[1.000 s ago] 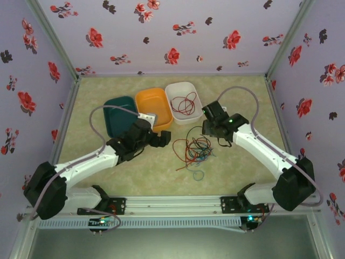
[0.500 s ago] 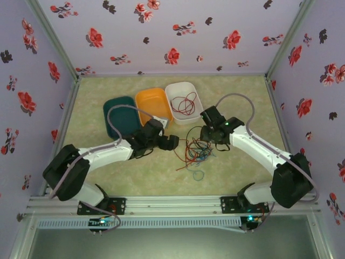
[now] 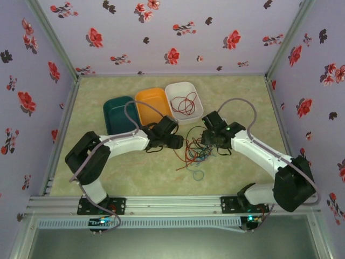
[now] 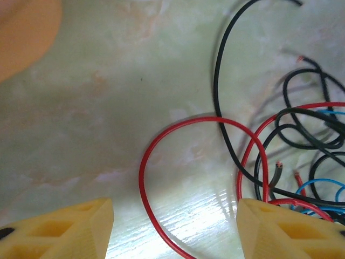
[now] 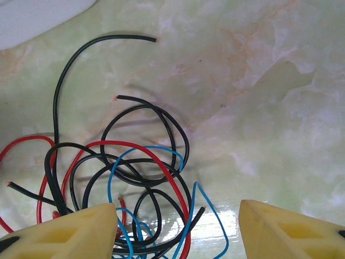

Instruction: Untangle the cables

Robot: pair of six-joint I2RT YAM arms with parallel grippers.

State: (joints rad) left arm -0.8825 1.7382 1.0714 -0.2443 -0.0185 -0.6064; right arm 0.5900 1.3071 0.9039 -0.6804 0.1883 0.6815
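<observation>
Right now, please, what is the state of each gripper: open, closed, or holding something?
Left gripper: open, holding nothing; a red cable loop lies between its jaws.
Right gripper: open, holding nothing; the tangled cables lie between its jaws.

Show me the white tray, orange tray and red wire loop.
white tray (image 3: 178,116), top view, bare floor
orange tray (image 3: 156,98), top view, bare floor
red wire loop (image 4: 141,172), left wrist view, its left bend

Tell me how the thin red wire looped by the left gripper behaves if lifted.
Probably floppy: the thin red wire lies in loose curves, so it should sag from a grip. Likely light, yet it crosses the thin black wires, so lifting may drag them along.
</observation>
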